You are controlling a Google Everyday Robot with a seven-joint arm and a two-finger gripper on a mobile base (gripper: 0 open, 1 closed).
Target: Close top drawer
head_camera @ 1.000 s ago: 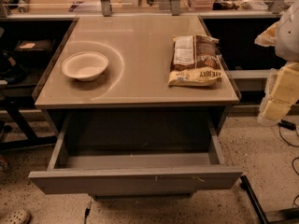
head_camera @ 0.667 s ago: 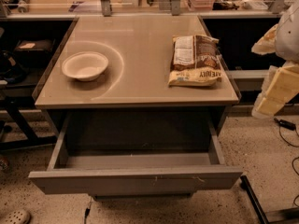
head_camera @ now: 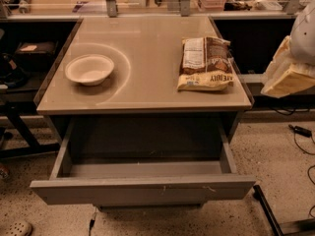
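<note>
Top drawer point(head_camera: 142, 190): pulled out, awaiting your push; gripper point(head_camera: 288, 75): hangs right of the tabletop point(head_camera: 152, 77), not yet engaged, grasp indiscernible.

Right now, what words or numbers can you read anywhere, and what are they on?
snack bag: large letters along its near edge, upside down, too blurred to read.
Its white label panel: print too small to read.
bowl, table, open top drawer: no writing.
gripper, at the right edge beside the table: no writing.
</note>
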